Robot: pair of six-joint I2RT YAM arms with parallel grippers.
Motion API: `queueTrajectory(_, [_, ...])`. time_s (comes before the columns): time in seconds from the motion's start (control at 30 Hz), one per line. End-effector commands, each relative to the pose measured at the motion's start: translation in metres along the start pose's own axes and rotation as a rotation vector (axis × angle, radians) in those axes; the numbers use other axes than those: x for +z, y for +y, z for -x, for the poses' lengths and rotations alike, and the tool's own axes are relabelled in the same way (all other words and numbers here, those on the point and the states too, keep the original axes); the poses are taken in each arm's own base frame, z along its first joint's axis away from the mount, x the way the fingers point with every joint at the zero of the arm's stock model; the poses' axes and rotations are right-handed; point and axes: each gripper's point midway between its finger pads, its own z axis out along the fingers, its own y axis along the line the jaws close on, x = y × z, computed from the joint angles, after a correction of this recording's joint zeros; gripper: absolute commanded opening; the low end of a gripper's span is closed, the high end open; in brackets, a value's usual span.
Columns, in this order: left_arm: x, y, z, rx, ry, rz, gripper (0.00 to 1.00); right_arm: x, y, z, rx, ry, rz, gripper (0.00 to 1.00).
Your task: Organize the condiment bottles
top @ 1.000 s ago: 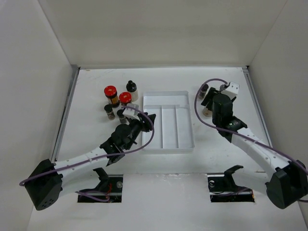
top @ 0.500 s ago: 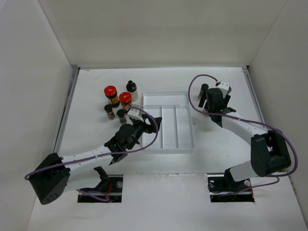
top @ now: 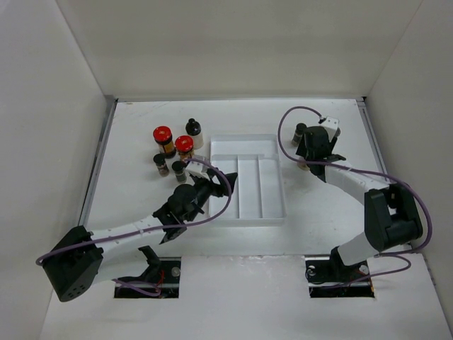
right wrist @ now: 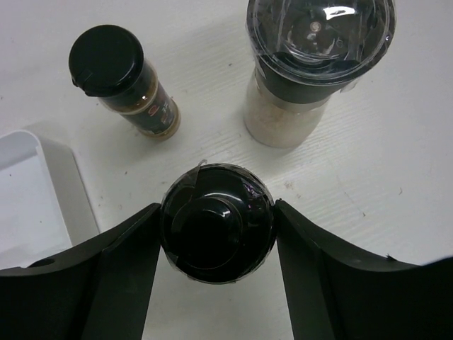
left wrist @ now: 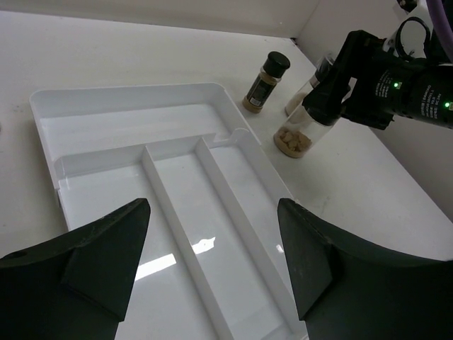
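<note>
Risk, top view: R fingers (top: 306, 157) grip jar (top: 303, 165) standing on bench (top: 127, 185) right of tray (top: 244, 136); L fingers (top: 226, 178) hang open over tray, could block the drop.
L wrist: tray smooth white plastic, 3 slots; jar clear, chunky fill.
R wrist: glossy round cap (right wrist: 216, 221) may slip; lift could clip spice jar (right wrist: 127, 85), grinder (right wrist: 315, 71).
</note>
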Motion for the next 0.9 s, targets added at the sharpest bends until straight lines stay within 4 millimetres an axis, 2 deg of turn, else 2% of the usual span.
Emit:
queueTrajectory(0.0, [-0.006, -0.005, 0.024, -0.047, -0.092, -0.031, 0.71, -0.012, 0.006, 0.047, 0.07, -0.135, 0.017, 0.51])
queueTrajectory(0.13, [-0.02, -0.002, 0.044, -0.079, -0.194, -0.043, 0.69, -0.052, 0.024, 0.084, 0.068, -0.248, 0.075, 0.49])
queueTrajectory(0.23, [-0.031, -0.003, 0.058, -0.096, -0.252, -0.067, 0.69, -0.075, 0.054, 0.098, 0.068, -0.28, 0.159, 0.49])
queueTrajectory(0.3, [-0.036, -0.004, 0.063, -0.104, -0.274, -0.078, 0.69, -0.087, 0.088, 0.103, 0.057, -0.287, 0.232, 0.49])
queueTrajectory(0.43, [-0.041, -0.003, 0.069, -0.111, -0.297, -0.085, 0.68, -0.093, 0.155, 0.105, 0.052, -0.28, 0.375, 0.49])
queueTrajectory(0.47, [-0.043, -0.002, 0.07, -0.112, -0.303, -0.082, 0.67, -0.095, 0.18, 0.104, 0.056, -0.274, 0.428, 0.49])
queueTrajectory(0.6, [-0.048, 0.011, 0.075, -0.13, -0.337, -0.043, 0.66, -0.1, 0.248, 0.098, 0.047, -0.251, 0.543, 0.49])
queueTrajectory(0.67, [-0.052, 0.02, 0.079, -0.143, -0.362, -0.008, 0.66, -0.099, 0.274, 0.089, 0.031, -0.239, 0.575, 0.49])
queueTrajectory(0.77, [-0.056, 0.03, 0.082, -0.16, -0.388, 0.023, 0.66, -0.098, 0.303, 0.073, 0.023, -0.216, 0.615, 0.49])
queueTrajectory(0.87, [-0.057, 0.033, 0.082, -0.172, -0.393, 0.03, 0.66, -0.093, 0.321, 0.058, 0.01, -0.191, 0.636, 0.49])
